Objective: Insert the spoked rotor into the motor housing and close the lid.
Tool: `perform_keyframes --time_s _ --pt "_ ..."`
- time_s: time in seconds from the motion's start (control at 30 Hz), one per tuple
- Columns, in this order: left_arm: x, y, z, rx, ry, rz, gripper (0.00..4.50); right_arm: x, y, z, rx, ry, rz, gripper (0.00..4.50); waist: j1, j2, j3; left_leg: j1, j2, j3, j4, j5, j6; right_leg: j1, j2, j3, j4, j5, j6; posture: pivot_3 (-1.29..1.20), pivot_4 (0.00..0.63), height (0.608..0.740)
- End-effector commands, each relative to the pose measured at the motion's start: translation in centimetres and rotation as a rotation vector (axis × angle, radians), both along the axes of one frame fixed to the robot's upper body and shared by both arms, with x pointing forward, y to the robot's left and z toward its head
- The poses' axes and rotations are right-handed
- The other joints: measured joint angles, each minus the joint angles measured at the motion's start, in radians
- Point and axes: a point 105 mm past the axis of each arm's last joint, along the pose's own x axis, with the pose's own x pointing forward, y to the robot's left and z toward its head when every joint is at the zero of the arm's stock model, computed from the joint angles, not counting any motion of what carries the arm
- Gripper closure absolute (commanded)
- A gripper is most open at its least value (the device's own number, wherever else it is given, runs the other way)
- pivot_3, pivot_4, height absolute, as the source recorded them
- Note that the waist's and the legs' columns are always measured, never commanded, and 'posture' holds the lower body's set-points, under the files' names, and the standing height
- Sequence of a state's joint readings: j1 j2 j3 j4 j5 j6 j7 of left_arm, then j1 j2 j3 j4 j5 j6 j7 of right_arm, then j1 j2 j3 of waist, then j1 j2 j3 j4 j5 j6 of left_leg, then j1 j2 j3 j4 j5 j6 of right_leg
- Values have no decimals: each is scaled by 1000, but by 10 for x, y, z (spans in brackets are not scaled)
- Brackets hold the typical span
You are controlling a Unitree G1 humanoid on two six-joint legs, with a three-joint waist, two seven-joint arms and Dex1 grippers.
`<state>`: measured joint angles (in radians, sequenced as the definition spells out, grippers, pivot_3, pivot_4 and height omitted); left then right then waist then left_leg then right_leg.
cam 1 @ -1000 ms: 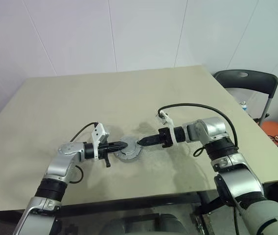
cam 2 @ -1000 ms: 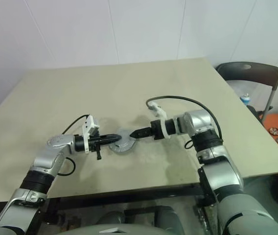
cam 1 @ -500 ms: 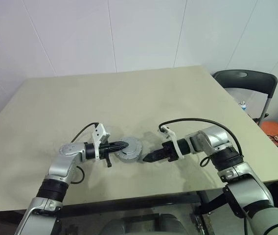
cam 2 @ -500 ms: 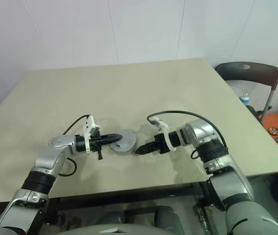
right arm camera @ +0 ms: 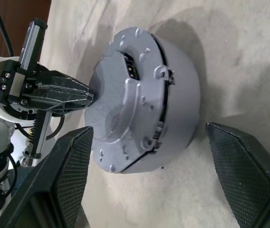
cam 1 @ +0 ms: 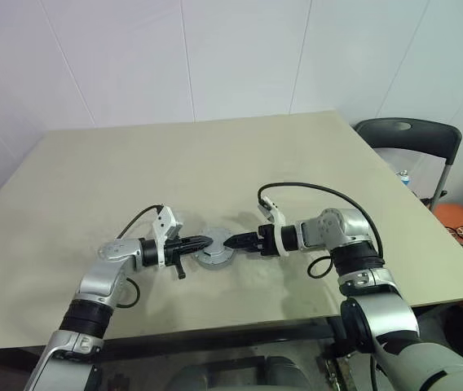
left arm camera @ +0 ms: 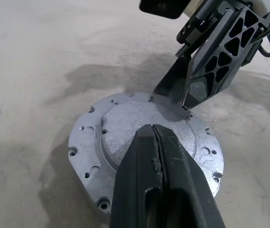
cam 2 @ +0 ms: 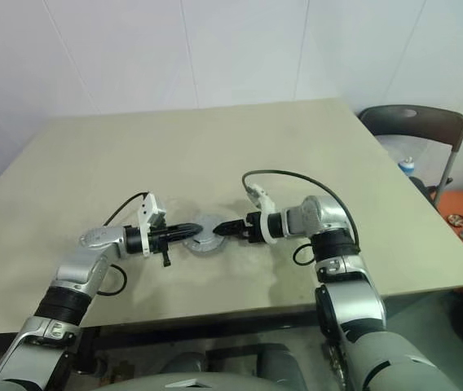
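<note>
Grey lid (left arm camera: 144, 142) sits atop housing (right arm camera: 178, 114) on table (cam 1: 215, 163), near front edge, betw. both grippers; rotor not discernible. L gripper (left arm camera: 155, 142) fully closed, empty, tips resting on lid top. R gripper (right arm camera: 149, 185) wide apart, straddling housing, gripping nothing.

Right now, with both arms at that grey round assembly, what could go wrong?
The lid sits tilted on the motor housing, with a dark gap on one side, so pressing may jam it crooked. The left gripper, jaws shut, rests on the lid; the right gripper, jaws open, could nudge the assembly sideways.
</note>
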<state>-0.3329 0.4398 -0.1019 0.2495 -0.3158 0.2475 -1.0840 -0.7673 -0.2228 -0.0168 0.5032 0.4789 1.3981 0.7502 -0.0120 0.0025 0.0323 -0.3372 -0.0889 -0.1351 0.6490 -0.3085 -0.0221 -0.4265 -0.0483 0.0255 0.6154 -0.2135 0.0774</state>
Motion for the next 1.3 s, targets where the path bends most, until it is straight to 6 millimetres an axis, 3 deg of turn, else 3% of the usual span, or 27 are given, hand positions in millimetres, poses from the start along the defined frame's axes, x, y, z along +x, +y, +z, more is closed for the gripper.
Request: perform_keyframes --time_s 0.03,0.23,0.4,0.63,0.9,1.27,1.3 --pt "-2 4 -9 31 29 11 4500 -5 10 15 31 -10 46 542 0 0 0 0 0 0 0 0 0 0 0 0 0 0 0 0 0 740" --pt "-1 8 -8 33 24 20 4500 -20 11 10 38 65 92 542 -1 0 0 0 0 0 0 0 0 0 0 0 0 0 0 0 0 740" --pt "-1 15 -8 37 21 44 4500 -9 18 1 56 95 9 542 -4 -1 -1 1 0 0 0 0 0 0 0 0 1 0 0 0 0 740" --pt "0 21 -7 38 15 68 4500 -11 36 -9 74 137 -44 542 -16 -1 -1 5 2 1 0 1 -1 1 3 1 4 1 -1 0 0 740" --pt "3 24 -5 39 9 79 4500 -6 36 -14 91 169 -117 542 -34 -1 -1 16 2 0 -1 1 -1 13 3 1 3 0 1 0 0 740" --pt "5 23 -5 34 2 89 4500 1 39 -26 88 172 -197 542 -36 -1 -1 21 2 -1 -1 1 -1 18 4 1 3 -2 3 0 0 740" --pt "5 23 -5 34 2 89 4500 1 40 -27 86 174 -200 724 -36 -1 -2 21 2 -1 -1 1 -1 18 4 1 3 -2 3 0 0 740"
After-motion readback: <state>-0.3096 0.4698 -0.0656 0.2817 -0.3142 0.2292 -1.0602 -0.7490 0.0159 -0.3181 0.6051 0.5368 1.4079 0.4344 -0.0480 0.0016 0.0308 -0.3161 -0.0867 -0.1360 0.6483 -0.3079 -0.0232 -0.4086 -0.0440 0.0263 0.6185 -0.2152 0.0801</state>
